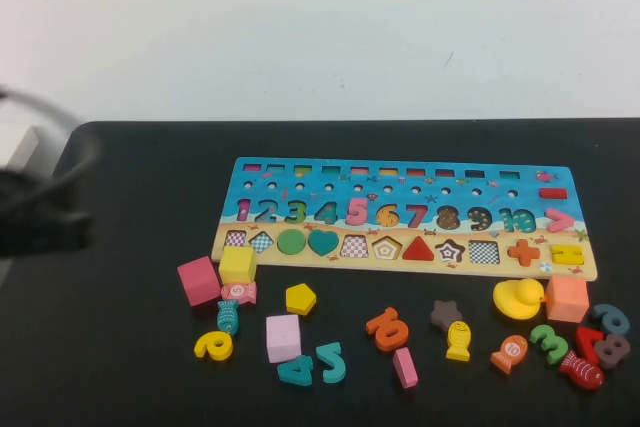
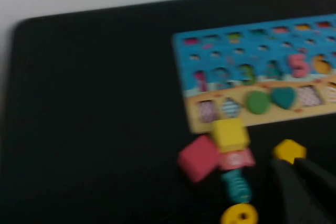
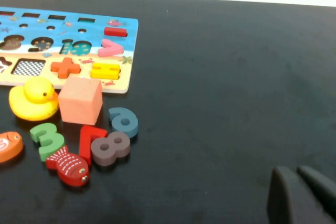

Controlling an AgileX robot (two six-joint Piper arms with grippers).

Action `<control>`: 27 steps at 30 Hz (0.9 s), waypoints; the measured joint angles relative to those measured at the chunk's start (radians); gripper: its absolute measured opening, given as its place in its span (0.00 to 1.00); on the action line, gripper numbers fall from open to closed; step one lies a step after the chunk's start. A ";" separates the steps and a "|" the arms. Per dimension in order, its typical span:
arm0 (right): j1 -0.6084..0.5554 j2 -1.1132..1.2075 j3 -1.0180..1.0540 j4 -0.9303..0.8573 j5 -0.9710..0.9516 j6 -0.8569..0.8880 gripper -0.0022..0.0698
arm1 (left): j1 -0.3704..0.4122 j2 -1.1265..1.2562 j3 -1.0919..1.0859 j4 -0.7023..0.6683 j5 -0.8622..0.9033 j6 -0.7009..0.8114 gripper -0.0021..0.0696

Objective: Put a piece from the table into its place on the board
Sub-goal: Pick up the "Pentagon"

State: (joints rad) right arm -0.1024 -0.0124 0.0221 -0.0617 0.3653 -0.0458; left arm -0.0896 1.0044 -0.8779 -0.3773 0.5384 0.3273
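The piece, a small flat yellow pentagon, lies on the black table in front of the board's left half. It also shows in the left wrist view as the pentagon. My left gripper is shut and empty, its tips high above the table. In the high view the left arm is a dark blur at the far left. The board lies across the middle, and its pentagon slot is empty. My right gripper hangs shut over bare table, right of the board.
Loose pieces crowd the table in front of the board: a pink cube, a yellow cube, a lilac cube, a yellow duck, an orange cube, and several numbers and fish. The far left of the table is bare.
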 joint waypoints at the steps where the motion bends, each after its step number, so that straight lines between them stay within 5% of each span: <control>1: 0.000 0.000 0.000 0.000 0.000 0.000 0.06 | -0.023 0.044 -0.037 -0.032 0.011 0.027 0.03; 9: 0.000 0.000 0.000 0.000 0.000 0.000 0.06 | -0.287 0.440 -0.215 -0.034 0.013 -0.041 0.03; 17: 0.000 0.000 0.000 0.000 0.000 0.000 0.06 | -0.392 0.675 -0.336 0.196 0.024 -0.354 0.05; 20: 0.000 0.000 0.000 0.000 0.000 0.000 0.06 | -0.403 0.741 -0.383 0.221 0.055 -0.398 0.15; 27: 0.000 0.000 0.000 0.000 0.000 0.000 0.06 | -0.406 0.899 -0.506 0.234 0.180 -0.411 0.54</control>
State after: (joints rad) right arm -0.1024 -0.0124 0.0221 -0.0617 0.3653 -0.0458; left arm -0.4953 1.9036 -1.3837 -0.1430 0.7187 -0.0840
